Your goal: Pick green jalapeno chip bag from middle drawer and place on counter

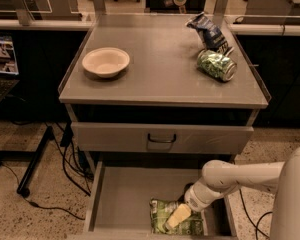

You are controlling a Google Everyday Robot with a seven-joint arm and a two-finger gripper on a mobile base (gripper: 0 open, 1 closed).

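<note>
Middle drawer (122, 194) open, below front edge of worktop (165, 79). In it: green jalapeno chip bag (161, 213), flat on drawer bottom, front right part, roughly under right half of worktop's front edge. Long axis of bag about left-right, parallel to that edge.

Tool (179, 216) right on top of bag, touching its right half, at end of arm (240, 176) stretched in from the right. No sideways gap to close: bag straight beneath tool, most of it lying to the left. Cannot tell whether tool is apart, together or clamped on bag.

Probable step: lowering into position over the bag. Next, judged: grasp, then out toward front, clear of drawer with loop handle (161, 138) overhead, then up and back.

On worktop: bowl (106, 62) near left edge, dark blue snack bag (209, 31) and green can (216, 65) toward back right corner. Bare surface at centre and along front edge.
</note>
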